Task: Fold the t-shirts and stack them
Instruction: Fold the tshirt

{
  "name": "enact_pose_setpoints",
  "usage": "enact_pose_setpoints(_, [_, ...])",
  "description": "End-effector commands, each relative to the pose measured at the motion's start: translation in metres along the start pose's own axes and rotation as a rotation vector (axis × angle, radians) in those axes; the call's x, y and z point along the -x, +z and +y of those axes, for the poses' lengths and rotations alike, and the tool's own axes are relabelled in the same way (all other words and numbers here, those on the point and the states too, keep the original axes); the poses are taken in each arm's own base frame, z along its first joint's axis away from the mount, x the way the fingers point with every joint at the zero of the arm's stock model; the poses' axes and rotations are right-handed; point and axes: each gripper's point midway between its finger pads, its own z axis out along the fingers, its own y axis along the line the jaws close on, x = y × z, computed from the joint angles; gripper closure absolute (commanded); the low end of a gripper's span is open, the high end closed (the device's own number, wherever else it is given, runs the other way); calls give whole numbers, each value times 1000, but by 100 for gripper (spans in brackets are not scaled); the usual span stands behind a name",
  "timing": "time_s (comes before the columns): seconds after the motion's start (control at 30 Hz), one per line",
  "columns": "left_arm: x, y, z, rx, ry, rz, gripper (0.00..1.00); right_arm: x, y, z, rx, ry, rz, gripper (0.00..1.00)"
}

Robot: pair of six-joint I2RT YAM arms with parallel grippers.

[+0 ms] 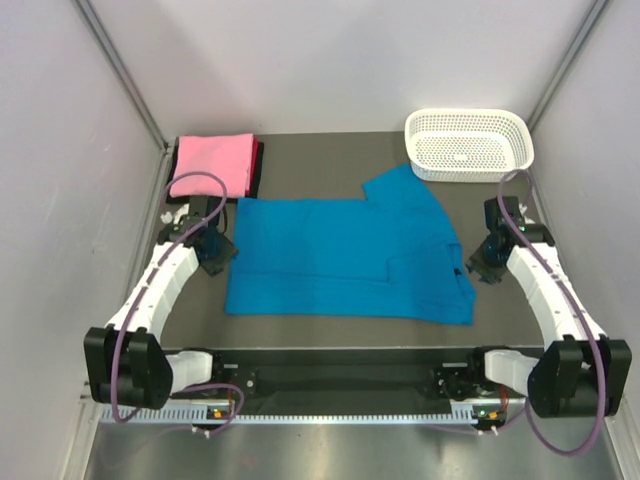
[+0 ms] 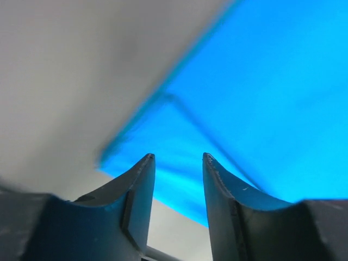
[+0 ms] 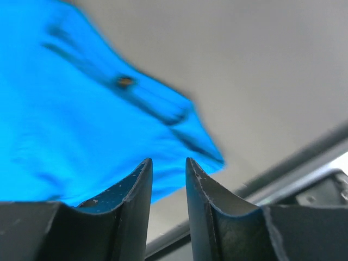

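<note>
The turquoise-blue t-shirt (image 1: pixel 345 255) lies spread flat in the middle of the table, one sleeve pointing to the back right. A folded pink t-shirt (image 1: pixel 212 163) rests on a dark maroon one (image 1: pixel 258 170) at the back left. My left gripper (image 1: pixel 218 255) hovers by the blue shirt's left edge; in the left wrist view its jaws (image 2: pixel 178 157) stand apart with nothing between them, the blue cloth (image 2: pixel 261 109) just beyond. My right gripper (image 1: pixel 482 268) sits off the shirt's right edge. In the right wrist view it (image 3: pixel 168 160) is open and empty, near the shirt's corner (image 3: pixel 70 119).
A white perforated basket (image 1: pixel 468 143) stands at the back right, behind the right arm. Pale walls close in the table on the left, right and back. A metal rail (image 1: pixel 340 355) runs along the near edge between the arm bases.
</note>
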Motion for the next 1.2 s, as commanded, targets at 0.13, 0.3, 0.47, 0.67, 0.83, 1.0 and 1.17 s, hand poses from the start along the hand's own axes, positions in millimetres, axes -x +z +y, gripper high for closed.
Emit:
enact_pose_setpoints(0.13, [-14,2,-85,-450,149,86,47,11,-20,125,264,-283,-90,66])
enact_pose_setpoints(0.3, [27,17,-106,-400,230,12,46,31,-13,190,356,-508,-146,66])
enact_pose_setpoints(0.47, [84,39,-140,-341,278,-84,47,62,-19,254,599,-679,-310,61])
enact_pose_setpoints(0.67, [132,56,-171,-354,339,-164,52,104,-9,299,634,-769,-368,60])
enact_pose_setpoints(0.83, [137,77,-178,-350,432,-176,52,130,9,313,696,-723,-331,59])
enact_pose_setpoints(1.0, [135,99,-180,-355,491,-204,52,130,5,323,761,-713,-333,57])
enact_pose_setpoints(1.17, [134,115,-178,-355,541,-242,53,129,-1,323,785,-720,-356,57])
